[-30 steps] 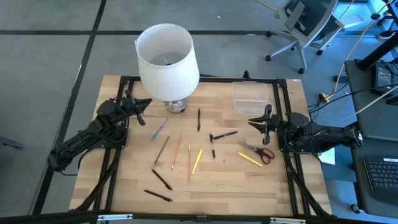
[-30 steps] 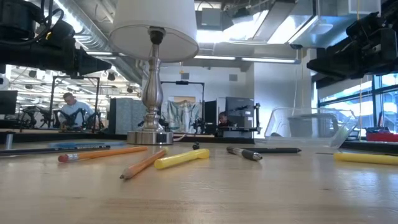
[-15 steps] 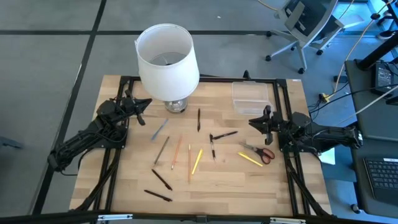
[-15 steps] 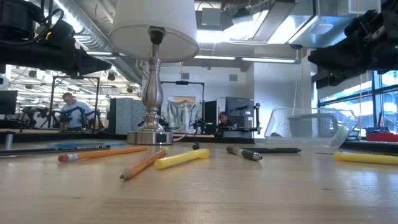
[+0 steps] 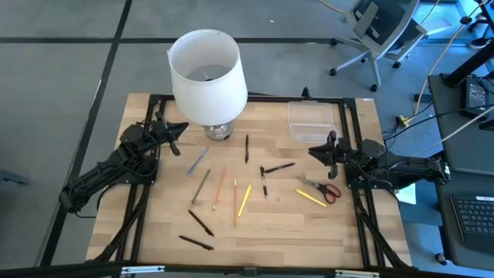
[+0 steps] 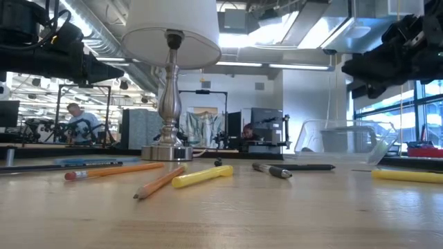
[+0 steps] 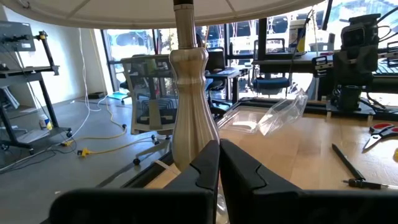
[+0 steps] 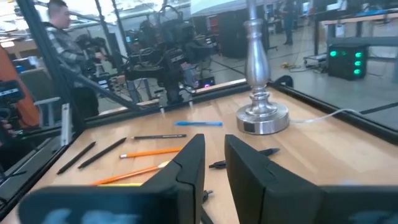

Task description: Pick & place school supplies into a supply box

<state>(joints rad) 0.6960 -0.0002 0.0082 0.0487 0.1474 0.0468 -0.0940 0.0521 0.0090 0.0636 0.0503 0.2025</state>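
Wooden tabletop (image 5: 340,232), framed by dark rails along its edges; bare wood along the near edge and the near right corner gives the widest open room. Lamp (image 5: 208,73) with white shade stands at the far side, left of centre, its metal base (image 5: 218,131) on the wood. Supply box (image 5: 310,120), clear and shallow, lies at the far right corner, empty as far as can be seen, just beyond the right pincer. School supplies scattered over the middle: blue pen (image 5: 199,161), black pen (image 5: 246,148), grey pencil (image 5: 201,185), two orange pencils (image 5: 219,189), yellow marker (image 5: 244,199), two black pens (image 5: 201,222) near the front, crossed black pens (image 5: 274,168), second yellow marker (image 5: 310,198), red-handled scissors (image 5: 323,188) at the right. Left pincer (image 5: 176,137), fingers pressed together, held above the left edge beside the lamp base, arm folded back over the left rail. Right pincer (image 5: 330,150), fingers slightly apart and holding nothing, above the right edge between box and scissors, arm stretched out over the right rail
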